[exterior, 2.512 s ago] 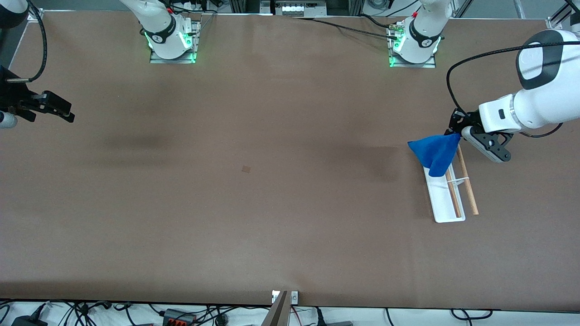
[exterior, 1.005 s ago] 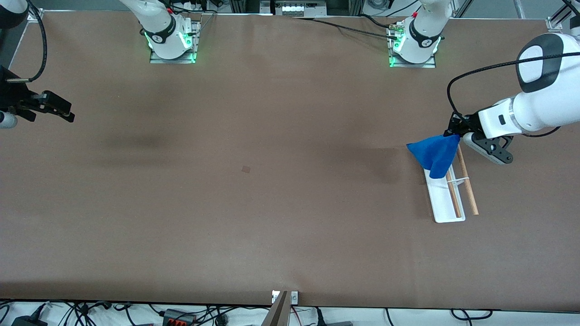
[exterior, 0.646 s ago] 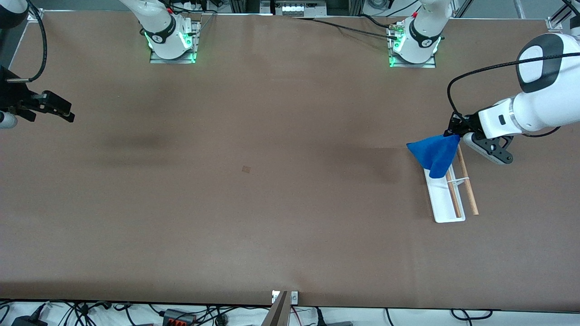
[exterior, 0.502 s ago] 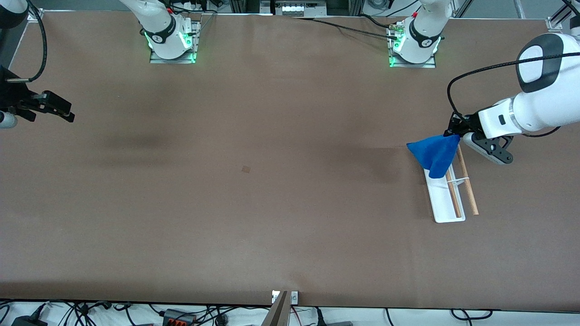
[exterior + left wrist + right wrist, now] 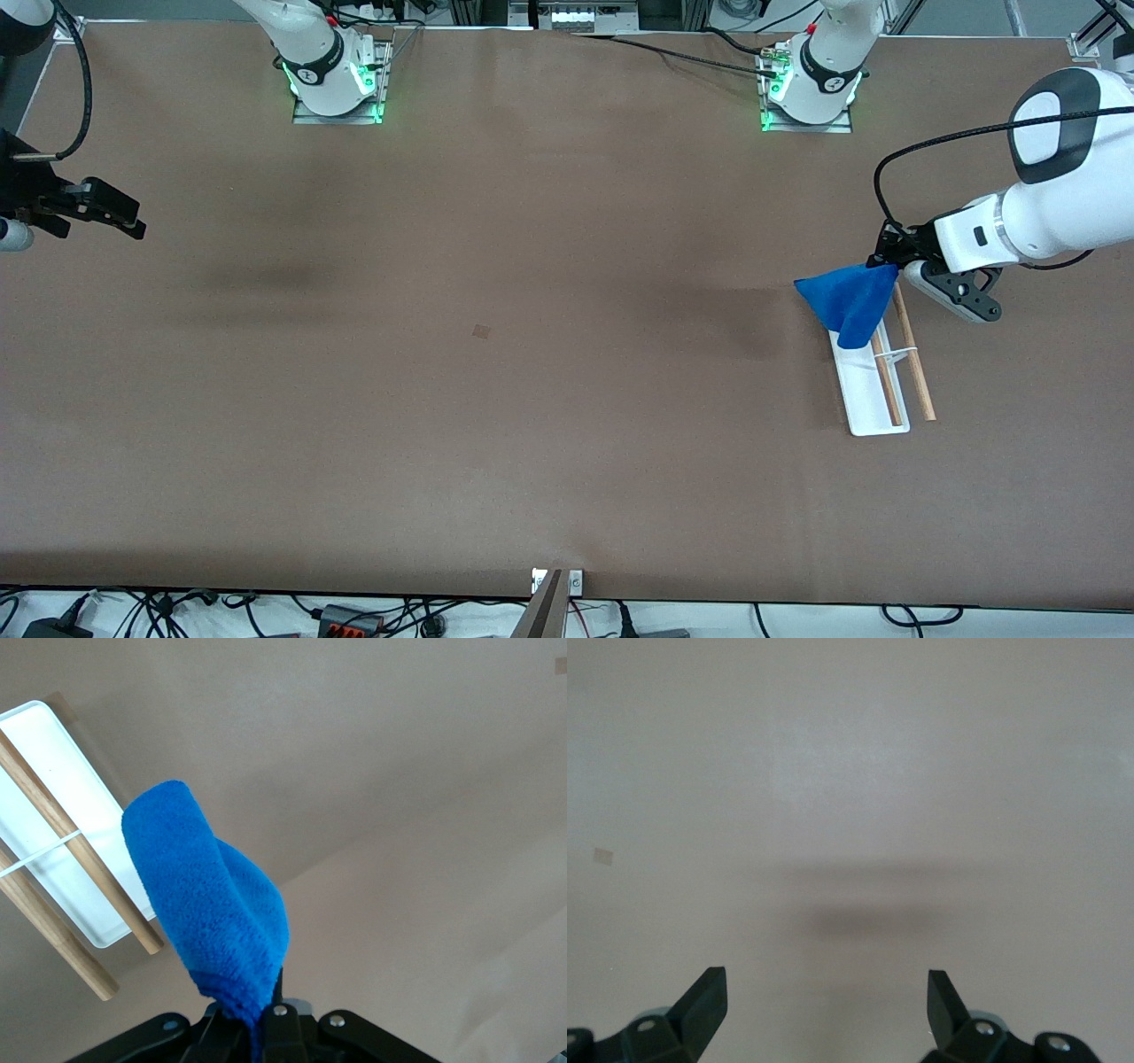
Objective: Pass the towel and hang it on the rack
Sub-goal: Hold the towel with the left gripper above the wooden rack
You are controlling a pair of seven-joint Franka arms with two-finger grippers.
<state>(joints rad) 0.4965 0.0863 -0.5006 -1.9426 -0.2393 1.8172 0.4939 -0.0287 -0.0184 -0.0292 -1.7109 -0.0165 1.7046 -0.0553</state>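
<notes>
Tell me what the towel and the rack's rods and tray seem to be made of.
Towel: plush blue fabric, likely microfibre, going by its fuzzy nap. Rods: pale matte wood, by the look of the grain. Tray: smooth white, probably plastic, though coated metal is possible.

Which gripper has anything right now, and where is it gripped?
The left gripper pinches the towel by one bunched end, over the rack. The right gripper is open and empty.

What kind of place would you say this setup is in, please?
Probably a robotics lab: two arm bases bolted along a bare brown table, cables at its edges, and only a rack and towel, pinched by the left gripper.
</notes>
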